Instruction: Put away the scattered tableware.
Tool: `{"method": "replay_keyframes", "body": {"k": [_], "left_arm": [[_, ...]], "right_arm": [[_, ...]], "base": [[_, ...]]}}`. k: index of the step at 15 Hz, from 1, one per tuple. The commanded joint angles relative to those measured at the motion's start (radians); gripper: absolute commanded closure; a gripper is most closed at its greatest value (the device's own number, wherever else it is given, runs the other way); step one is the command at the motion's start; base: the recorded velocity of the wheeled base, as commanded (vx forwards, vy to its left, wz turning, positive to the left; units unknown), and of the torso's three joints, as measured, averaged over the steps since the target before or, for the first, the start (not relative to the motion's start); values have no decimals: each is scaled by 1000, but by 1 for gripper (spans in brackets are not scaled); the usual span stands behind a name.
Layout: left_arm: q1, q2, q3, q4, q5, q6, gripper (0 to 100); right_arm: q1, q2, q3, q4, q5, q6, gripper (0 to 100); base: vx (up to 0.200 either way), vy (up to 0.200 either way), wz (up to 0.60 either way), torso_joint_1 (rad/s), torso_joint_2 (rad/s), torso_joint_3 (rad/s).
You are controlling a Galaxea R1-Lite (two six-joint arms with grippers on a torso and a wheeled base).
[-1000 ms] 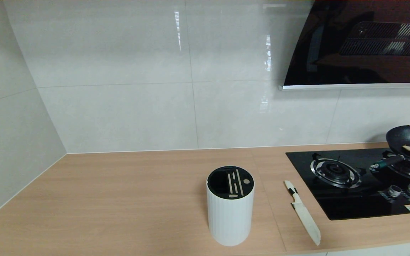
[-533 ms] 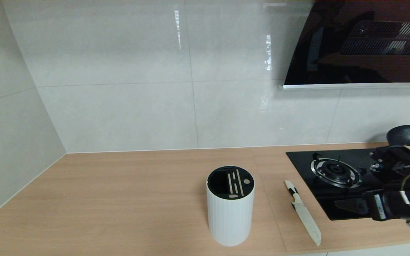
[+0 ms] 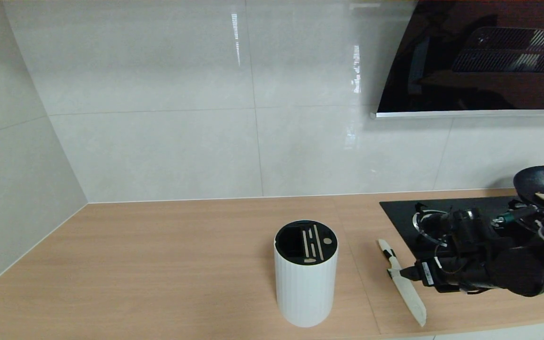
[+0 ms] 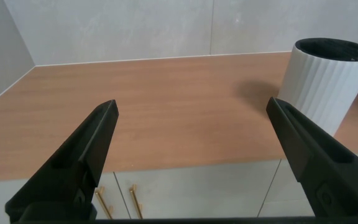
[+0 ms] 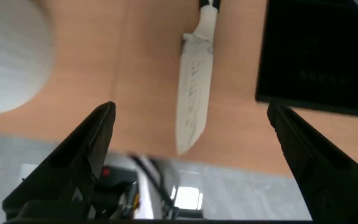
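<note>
The white-bladed knife with a cream-and-black handle (image 3: pixel 411 300) lies flat on the wooden worktop (image 3: pixel 182 264), between the white ribbed cylindrical holder (image 3: pixel 305 278) and the black hob (image 3: pixel 397 212). The right tool (image 5: pixel 194 158) hovers over its blade, released; the left tool (image 4: pixel 191 162) is also released.

You're looking at a home kitchen: a wood-look countertop (image 3: pixel 182 264) against a tiled wall (image 3: pixel 158 118), a black gas hob (image 3: pixel 398 213) carrying a frying pan (image 3: pixel 536 180), and a range hood (image 3: pixel 480 61) above.
</note>
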Motion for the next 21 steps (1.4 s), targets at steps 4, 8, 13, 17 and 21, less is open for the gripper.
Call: {"method": "replay_keyframes", "body": {"k": [4, 8, 13, 17, 21], "left_arm": [[0, 1, 0, 0, 0, 0, 0], [0, 1, 0, 0, 0, -1, 0], [0, 1, -1, 0, 0, -1, 0], [0, 1, 0, 0, 0, -1, 0], [0, 1, 0, 0, 0, -3, 0]], "right_arm": [[1, 226, -9, -166, -38, -2, 0], [3, 289, -58, -198, -38, -2, 0], [3, 367, -90, -301, -38, 2, 0], [3, 390, -116, -302, -37, 15, 0], [1, 424, -170, -301, -27, 36, 0]], "base": [[0, 0, 0, 0, 0, 0], [0, 0, 0, 0, 0, 0], [0, 0, 0, 0, 0, 0], [0, 0, 0, 0, 0, 0], [0, 0, 0, 0, 0, 0]]}}
